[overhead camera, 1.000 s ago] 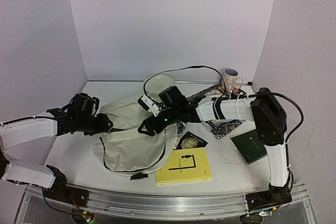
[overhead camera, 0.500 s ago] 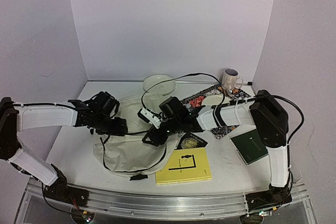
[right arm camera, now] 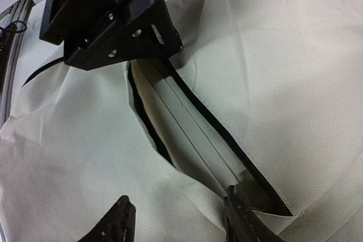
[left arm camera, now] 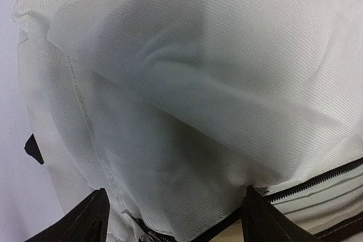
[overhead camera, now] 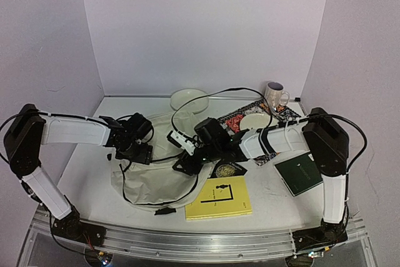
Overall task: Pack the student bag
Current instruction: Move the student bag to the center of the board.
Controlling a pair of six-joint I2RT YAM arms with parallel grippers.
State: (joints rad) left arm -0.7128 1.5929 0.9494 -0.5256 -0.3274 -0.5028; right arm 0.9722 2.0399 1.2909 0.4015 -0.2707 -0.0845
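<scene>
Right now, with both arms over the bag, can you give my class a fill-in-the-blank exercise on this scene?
1. The book lying against the near right side of the student bag has a ____ cover.
2. Seen from above, the mug stands far back on the ____ side.
3. In the right wrist view, the bag's zipper is ____, with a gap between its two black edges.

Missing words: yellow; right; open.
</scene>
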